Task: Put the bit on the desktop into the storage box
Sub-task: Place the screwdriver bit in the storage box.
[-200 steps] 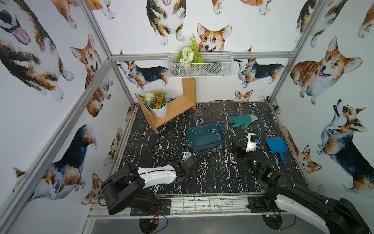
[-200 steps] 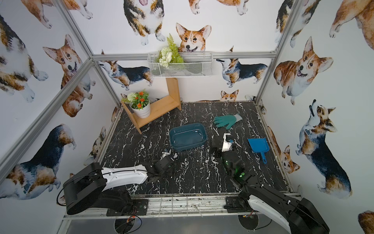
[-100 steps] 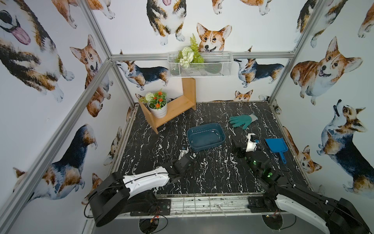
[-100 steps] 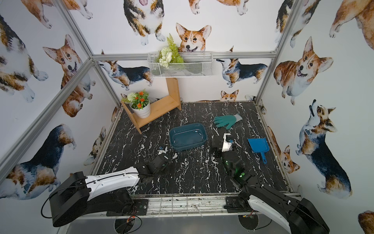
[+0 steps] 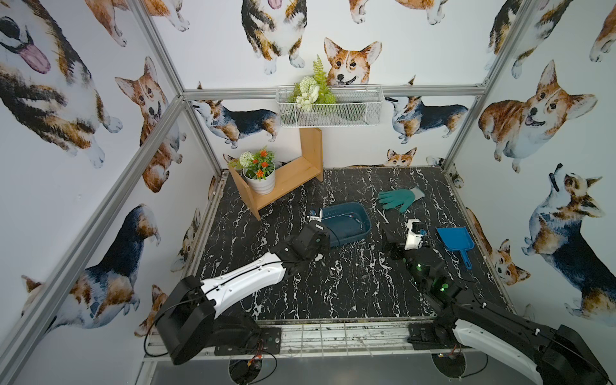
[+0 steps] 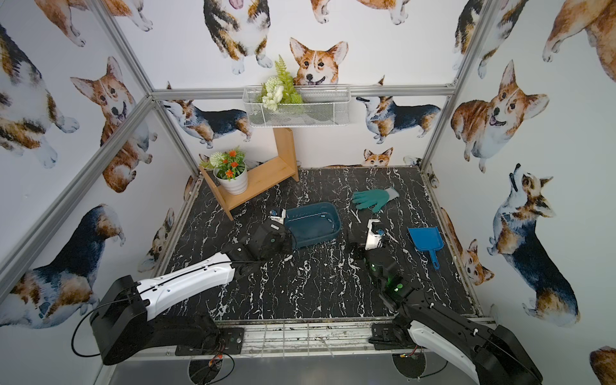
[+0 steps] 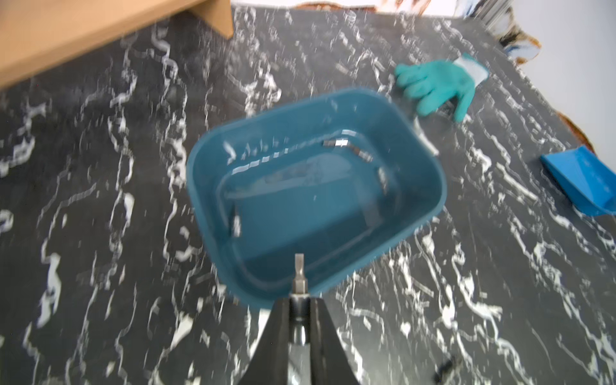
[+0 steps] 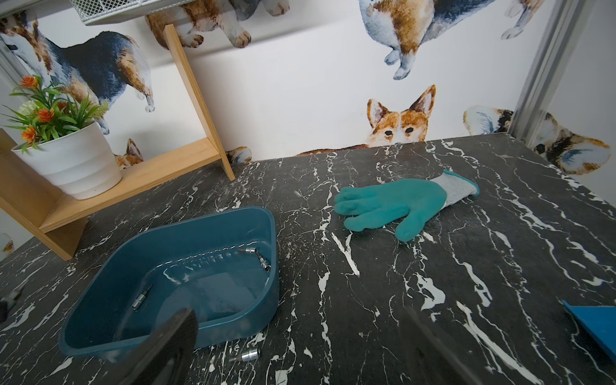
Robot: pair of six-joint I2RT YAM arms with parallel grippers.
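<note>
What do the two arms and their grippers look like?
The left arm and the right arm each have a smooth white shell on one link and black joints. A thin black cable loops at the left arm's base. The right arm carries green lights. The left gripper has black tapered fingers; the right gripper also has black fingers.

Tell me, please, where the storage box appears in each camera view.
Top view: storage box near the centre.
Top view: storage box near the centre too.
Left wrist: storage box mid-picture, beyond the held bit.
Right wrist: storage box between wooden shelf and green glove.
Shared landmark: the green glove.
</note>
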